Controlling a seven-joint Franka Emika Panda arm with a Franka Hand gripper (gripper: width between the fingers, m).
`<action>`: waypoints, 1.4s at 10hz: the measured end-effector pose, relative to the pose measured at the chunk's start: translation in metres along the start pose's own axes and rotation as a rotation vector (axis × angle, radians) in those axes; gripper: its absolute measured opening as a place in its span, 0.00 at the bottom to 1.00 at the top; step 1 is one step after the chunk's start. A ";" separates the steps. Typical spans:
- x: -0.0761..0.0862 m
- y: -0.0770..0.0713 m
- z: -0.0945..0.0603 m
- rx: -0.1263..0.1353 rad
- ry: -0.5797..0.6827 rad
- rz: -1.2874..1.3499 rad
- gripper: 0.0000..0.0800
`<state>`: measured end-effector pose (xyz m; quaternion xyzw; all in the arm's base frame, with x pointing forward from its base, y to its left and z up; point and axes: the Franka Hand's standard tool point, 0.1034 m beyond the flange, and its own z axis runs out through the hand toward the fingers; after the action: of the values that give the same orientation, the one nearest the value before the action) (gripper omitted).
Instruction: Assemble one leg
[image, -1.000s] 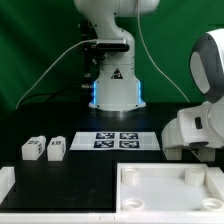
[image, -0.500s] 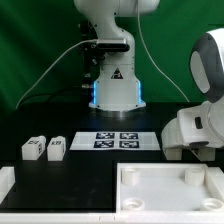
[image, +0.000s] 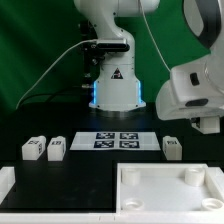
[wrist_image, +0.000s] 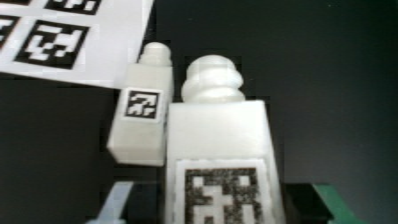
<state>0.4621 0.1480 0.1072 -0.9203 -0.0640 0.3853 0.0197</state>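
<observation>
— What is the pincer (wrist_image: 214, 198) doing?
— It is clamped on the leg (wrist_image: 217, 135). A finger shows at each side of the leg's tagged face, and the knobbed tip points away from the wrist.
— Where is that?
— At the exterior view's right, where its end shows below the hand. A spare leg (image: 172, 147) lies on the worktop (image: 90, 165) just beside the marker board (image: 120, 139). Two more legs (image: 32, 149) sit near the board's other end, and the white panel (image: 165, 190) is nearest the camera.

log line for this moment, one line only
pincer: shut on held leg | second leg: beside it | two spare legs: exterior view's left of marker board | panel: no leg fitted
</observation>
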 end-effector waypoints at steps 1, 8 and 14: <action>-0.006 0.006 -0.012 0.002 0.024 -0.009 0.36; 0.016 0.035 -0.092 -0.058 0.404 -0.101 0.36; 0.046 0.049 -0.164 -0.091 1.035 -0.159 0.36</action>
<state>0.6162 0.1076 0.1858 -0.9825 -0.1321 -0.1257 0.0380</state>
